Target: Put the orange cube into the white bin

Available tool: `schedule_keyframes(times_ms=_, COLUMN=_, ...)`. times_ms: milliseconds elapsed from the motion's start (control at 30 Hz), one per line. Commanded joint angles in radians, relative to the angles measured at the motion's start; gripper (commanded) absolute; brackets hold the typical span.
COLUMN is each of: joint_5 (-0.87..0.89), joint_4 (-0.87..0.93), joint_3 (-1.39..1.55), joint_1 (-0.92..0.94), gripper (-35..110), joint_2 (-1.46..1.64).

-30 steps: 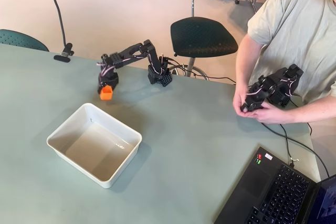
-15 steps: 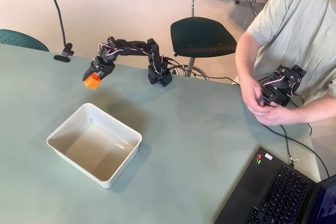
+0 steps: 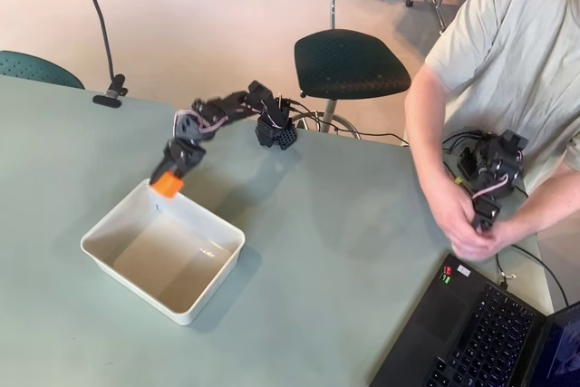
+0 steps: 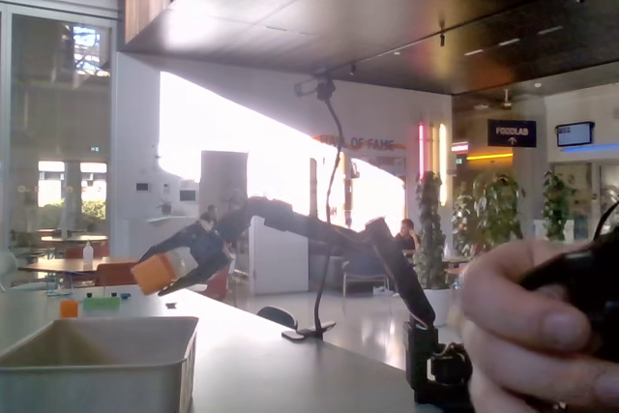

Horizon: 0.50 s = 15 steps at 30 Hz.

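Note:
The orange cube [image 3: 167, 185] is held in the air by my black gripper [image 3: 170, 178], which is shut on it. In the overhead view it hangs over the far rim of the white bin [image 3: 100, 231], near the bin's top corner. The fixed view shows the same orange cube [image 4: 156, 273] clamped in the gripper [image 4: 166, 271], well above the bin [image 4: 97, 367] and over its rim. The bin holds nothing and sits on the pale green table.
My arm's base [image 3: 275, 132] is mounted at the table's far edge. A laptop [image 3: 480, 328] lies at the lower right. A person sits at the right. A black clamp [image 3: 109, 95] grips the far left edge. Chairs stand behind the table.
My gripper has carried the cube up and toward the bin, from above the bare table behind the bin to over the bin's far rim.

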Motion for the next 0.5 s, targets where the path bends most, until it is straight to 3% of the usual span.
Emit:
schedule_keyframes(times_ms=0, joint_5=-0.002, joint_4=-0.117, joint_3=-0.043, joint_1=-0.026, gripper=22, joint_2=-0.040)
schedule_keyframes(times_ms=267, joint_5=0.000, joint_4=-0.146, joint_3=-0.035, joint_1=-0.043, gripper=24, joint_2=-0.110)
schedule_keyframes(times_ms=467, joint_5=0.003, joint_4=-0.143, joint_3=-0.032, joint_1=-0.043, gripper=41, joint_2=-0.114)
